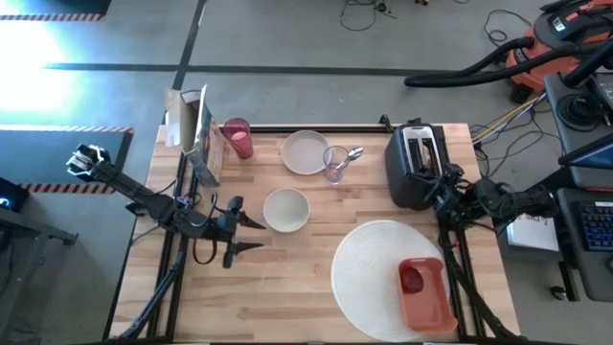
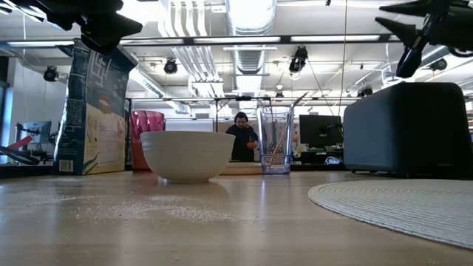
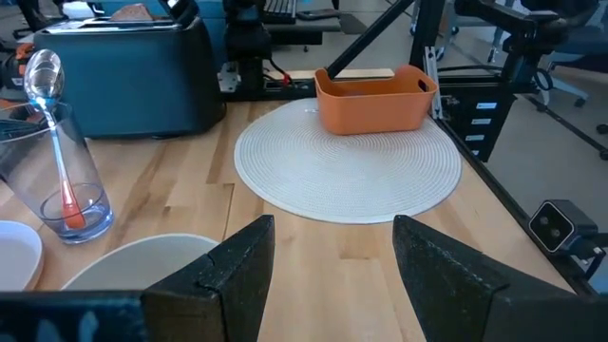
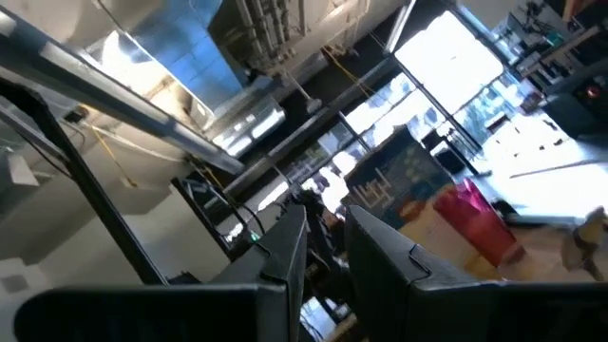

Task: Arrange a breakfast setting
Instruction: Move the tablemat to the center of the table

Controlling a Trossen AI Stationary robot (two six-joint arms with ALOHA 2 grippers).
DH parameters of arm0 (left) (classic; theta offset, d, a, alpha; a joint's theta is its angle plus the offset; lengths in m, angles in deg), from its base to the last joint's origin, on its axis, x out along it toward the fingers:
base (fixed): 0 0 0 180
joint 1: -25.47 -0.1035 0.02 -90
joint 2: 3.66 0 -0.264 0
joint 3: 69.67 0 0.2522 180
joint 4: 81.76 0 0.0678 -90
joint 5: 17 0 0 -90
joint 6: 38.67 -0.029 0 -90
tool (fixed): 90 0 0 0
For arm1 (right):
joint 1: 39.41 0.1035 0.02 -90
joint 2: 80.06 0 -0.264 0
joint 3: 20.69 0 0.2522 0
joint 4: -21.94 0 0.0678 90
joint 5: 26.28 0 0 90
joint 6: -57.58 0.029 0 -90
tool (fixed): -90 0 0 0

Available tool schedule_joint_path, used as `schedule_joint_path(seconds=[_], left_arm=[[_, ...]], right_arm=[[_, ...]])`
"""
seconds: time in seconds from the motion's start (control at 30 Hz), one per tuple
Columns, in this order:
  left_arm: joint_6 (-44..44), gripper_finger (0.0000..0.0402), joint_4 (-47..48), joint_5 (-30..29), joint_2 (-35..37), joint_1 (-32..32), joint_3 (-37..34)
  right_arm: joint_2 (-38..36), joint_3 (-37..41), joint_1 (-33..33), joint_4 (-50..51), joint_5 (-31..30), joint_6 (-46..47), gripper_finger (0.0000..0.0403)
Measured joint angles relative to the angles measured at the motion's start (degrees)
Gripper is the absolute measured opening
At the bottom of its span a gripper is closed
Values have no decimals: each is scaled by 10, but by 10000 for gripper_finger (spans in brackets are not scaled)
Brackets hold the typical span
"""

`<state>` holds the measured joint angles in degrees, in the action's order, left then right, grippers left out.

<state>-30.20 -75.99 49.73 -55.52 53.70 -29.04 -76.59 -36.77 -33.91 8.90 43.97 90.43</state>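
A round white woven placemat (image 1: 378,259) lies at the near right, with an orange bin (image 1: 426,297) on its near right part holding a small red fruit (image 1: 412,280). The white bowl (image 1: 285,209) stands mid-table. My left gripper (image 1: 261,235) hovers open just left of it, pointing across the table toward the placemat (image 3: 347,161). At the back stand a pale plate (image 1: 305,151), a pink cup (image 1: 237,137), and a clear glass (image 1: 334,165) with the metal spoon (image 3: 46,81) in it. My right gripper (image 1: 445,187) is raised beside the toaster, tilted upward, with a narrow gap and nothing between its fingers (image 4: 285,275).
A dark toaster (image 1: 417,165) stands at the back right, close to my right gripper. A cereal box (image 1: 201,139) stands upright at the back left beside the pink cup. Bare wood (image 1: 278,297) spreads across the near left and middle.
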Motion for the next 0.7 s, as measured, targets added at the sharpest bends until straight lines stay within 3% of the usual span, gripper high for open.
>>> schedule_joint_path(seconds=[0.27,0.47,0.7], left_arm=[[0,199,2,0,0,0,0],[0,199,6,-2,2,-2,0],[7,199,22,-2,8,-2,0]], right_arm=[[26,-40,0,-6,55,-99,68],[108,-106,0,21,62,-70,68],[264,-246,0,234,65,-23,70]])
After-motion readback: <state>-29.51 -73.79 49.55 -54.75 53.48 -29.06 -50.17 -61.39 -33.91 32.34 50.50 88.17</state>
